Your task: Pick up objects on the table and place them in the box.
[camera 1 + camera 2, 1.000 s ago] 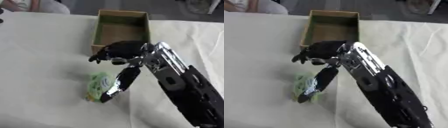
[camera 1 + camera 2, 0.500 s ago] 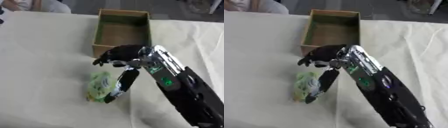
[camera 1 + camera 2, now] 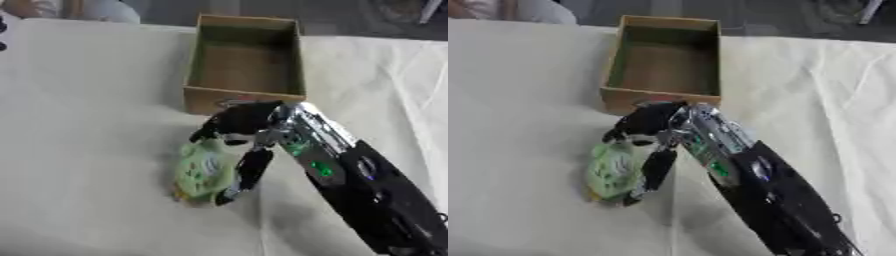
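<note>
A green soft packet point(image 3: 203, 172) with a pale label lies on the white tablecloth, a little in front of the open cardboard box point(image 3: 198, 94). My right hand point(image 3: 241, 122) reaches in from the lower right and sits over the packet. Its curled fingers point(image 3: 634, 126) hang at the packet's far end, and the straight thumb point(image 3: 654, 172) runs down along the packet's right side. The packet lies between thumb and fingers, still flat on the cloth. Whether the fingers touch it I cannot tell. The box's inside looks bare.
The white tablecloth point(image 3: 79, 150) covers the whole table, with creases on the right. My black and silver forearm point(image 3: 359, 185) crosses the lower right. The box's near wall point(image 3: 654, 98) stands just behind the hand.
My right hand has dropped lower over the packet; the thumb now lies along its right side. The packet and box have not moved.
</note>
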### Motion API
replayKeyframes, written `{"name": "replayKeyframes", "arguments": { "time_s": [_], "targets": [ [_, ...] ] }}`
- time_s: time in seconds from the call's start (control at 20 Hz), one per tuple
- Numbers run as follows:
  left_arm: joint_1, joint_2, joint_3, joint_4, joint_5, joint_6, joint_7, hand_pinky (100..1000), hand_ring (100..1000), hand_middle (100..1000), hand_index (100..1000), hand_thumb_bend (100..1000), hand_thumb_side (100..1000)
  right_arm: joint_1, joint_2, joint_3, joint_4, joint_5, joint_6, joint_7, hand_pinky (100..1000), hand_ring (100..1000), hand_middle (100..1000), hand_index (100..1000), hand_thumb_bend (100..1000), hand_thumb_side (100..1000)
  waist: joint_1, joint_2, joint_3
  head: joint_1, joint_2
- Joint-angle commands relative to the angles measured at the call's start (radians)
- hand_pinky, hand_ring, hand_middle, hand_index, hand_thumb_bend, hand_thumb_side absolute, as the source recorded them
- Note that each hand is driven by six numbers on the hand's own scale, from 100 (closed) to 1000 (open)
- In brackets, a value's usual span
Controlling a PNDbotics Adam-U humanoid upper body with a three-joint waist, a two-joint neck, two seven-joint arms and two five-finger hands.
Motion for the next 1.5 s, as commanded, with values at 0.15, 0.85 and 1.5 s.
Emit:
{"name": "replayKeyframes", "arguments": {
  "time_s": [0.15,0.85,1.5],
  "targets": [
    [-0.009,0.01,0.012,-0.013,0.004,0.002,-0.006,589,679,632,888,100,1000,-0.013,0.0,-0.006,-0.008,0.016,-0.039,0.047,884,916,749,996,558,641,0.006,-0.013,0.003,-0.003,-0.01],
    [-0.009,0.001,0.013,-0.013,0.004,0.008,-0.018,583,677,615,882,100,1000,-0.009,0.011,-0.005,0.029,0.066,-0.015,-0.1,854,869,582,775,451,569,0.002,-0.008,0.006,-0.002,-0.014],
    [-0.004,0.001,0.022,-0.013,0.009,0.005,-0.008,582,677,613,880,100,1000,-0.019,0.005,-0.035,-0.019,0.053,0.031,-0.204,823,822,485,570,100,447,0.003,-0.011,0.006,-0.003,-0.014]
  ]
}}
